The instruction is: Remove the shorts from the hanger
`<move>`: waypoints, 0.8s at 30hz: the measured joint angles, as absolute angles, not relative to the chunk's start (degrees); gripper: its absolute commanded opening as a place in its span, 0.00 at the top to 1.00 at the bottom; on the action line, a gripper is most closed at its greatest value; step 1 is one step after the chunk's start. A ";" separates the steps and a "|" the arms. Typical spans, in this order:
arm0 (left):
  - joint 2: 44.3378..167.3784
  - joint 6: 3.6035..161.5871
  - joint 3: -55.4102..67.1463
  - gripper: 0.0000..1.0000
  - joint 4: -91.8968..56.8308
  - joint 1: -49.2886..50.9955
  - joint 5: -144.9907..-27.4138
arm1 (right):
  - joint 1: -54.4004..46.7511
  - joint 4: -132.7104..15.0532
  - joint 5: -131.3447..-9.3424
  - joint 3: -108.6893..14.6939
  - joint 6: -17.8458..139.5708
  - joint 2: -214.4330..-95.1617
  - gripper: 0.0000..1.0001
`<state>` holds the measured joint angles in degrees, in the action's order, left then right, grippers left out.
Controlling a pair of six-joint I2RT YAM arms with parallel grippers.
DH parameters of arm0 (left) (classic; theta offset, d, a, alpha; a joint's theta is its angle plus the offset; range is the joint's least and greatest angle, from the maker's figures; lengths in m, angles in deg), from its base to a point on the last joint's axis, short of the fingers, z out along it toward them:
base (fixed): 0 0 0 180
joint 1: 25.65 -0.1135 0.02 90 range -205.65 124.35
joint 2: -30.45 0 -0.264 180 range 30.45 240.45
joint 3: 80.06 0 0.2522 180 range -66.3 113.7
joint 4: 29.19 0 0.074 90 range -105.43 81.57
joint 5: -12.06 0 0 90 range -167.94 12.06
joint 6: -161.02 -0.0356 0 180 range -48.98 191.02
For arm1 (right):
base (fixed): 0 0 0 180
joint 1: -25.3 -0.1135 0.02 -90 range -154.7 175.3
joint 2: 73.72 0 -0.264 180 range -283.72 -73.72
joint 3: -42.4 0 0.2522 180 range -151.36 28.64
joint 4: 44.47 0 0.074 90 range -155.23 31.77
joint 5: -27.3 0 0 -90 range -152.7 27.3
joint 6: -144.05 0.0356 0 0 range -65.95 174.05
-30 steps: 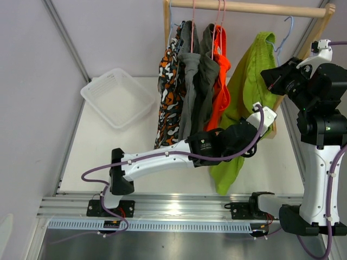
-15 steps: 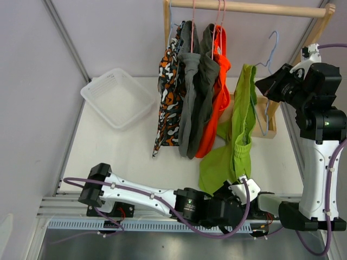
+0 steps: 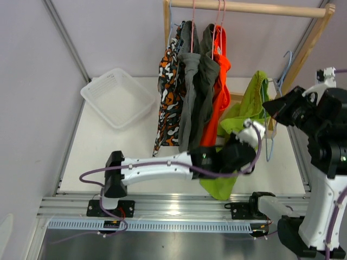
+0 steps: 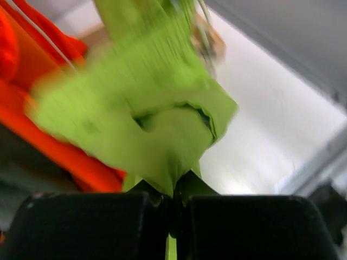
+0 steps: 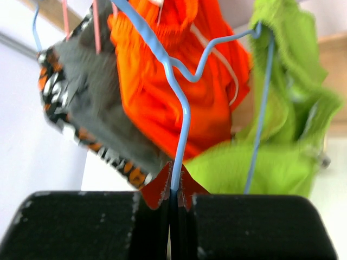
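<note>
The lime green shorts (image 3: 245, 114) hang on a light blue wire hanger (image 3: 271, 138) that is off the wooden rail (image 3: 244, 7). My left gripper (image 3: 246, 140) is shut on the green cloth, seen close in the left wrist view (image 4: 157, 119). My right gripper (image 3: 277, 104) is shut on the blue hanger (image 5: 181, 116). The camouflage shorts (image 3: 169, 92) hang from another blue hanger, the two dark grey shorts (image 3: 194, 92) and the orange shorts (image 3: 218, 81) from pink hangers on the rail.
A white plastic basket (image 3: 118, 96) stands on the table at the back left. The rack's wooden posts (image 3: 303, 51) rise at the back right. Grey walls close the left side.
My left arm swung down to the near edge and back up, still gripping the green shorts. My right gripper has carried the blue hanger down and towards the near edge, off the rail.
</note>
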<state>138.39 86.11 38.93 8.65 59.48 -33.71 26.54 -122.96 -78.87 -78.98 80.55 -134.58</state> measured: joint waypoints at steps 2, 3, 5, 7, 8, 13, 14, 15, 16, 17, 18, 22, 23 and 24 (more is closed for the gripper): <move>141.71 84.88 46.40 1.00 10.13 55.56 -35.18 | 26.56 -125.91 -79.63 -78.98 81.01 -132.13 1.00; 143.09 84.25 49.99 1.00 10.96 53.68 -35.35 | 26.54 -127.33 -79.87 -79.15 81.05 -131.12 1.00; 144.47 83.44 54.78 1.00 12.51 50.93 -35.37 | 26.54 -130.46 -80.00 -81.66 81.12 -130.10 1.00; 143.49 83.51 54.19 1.00 12.97 50.38 -35.64 | 26.54 -132.23 -79.59 -85.38 81.18 -130.69 1.00; 142.28 83.66 52.04 1.00 12.95 50.54 -36.23 | 26.54 -132.89 -79.43 -88.00 81.29 -131.65 1.00; 135.11 87.29 35.10 1.00 13.91 53.31 -37.69 | 26.54 -131.44 -79.28 -97.71 82.82 -137.31 1.00; 133.65 88.14 31.54 1.00 14.85 54.12 -37.60 | 26.54 -130.39 -79.28 -97.80 83.11 -138.23 1.00; 132.51 89.04 28.83 1.00 15.92 55.24 -37.21 | 26.54 -129.50 -79.28 -97.80 83.57 -139.25 1.00; 131.73 89.74 27.04 1.00 17.08 56.28 -36.58 | 26.54 -128.62 -79.30 -97.77 83.89 -140.17 1.00; 130.79 91.09 25.60 1.00 19.14 58.10 -35.62 | 26.54 -127.55 -79.32 -97.64 84.18 -141.64 1.00; 129.74 92.53 24.74 1.00 21.45 60.46 -34.41 | 26.56 -126.31 -79.43 -97.49 84.53 -143.01 1.00; 123.66 100.34 24.33 1.00 30.66 71.45 -30.00 | 27.06 -120.10 -79.74 -97.73 85.62 -150.27 1.00; 121.52 102.61 24.18 1.00 33.15 73.97 -29.43 | 27.41 -119.01 -79.76 -98.08 85.77 -151.98 1.00; 118.85 105.12 23.67 1.00 35.51 76.31 -28.62 | 27.89 -118.46 -79.74 -99.15 86.06 -154.55 1.00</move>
<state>118.85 105.12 23.67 35.51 76.31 -28.62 27.89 -118.46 -79.74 -99.15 86.06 -154.55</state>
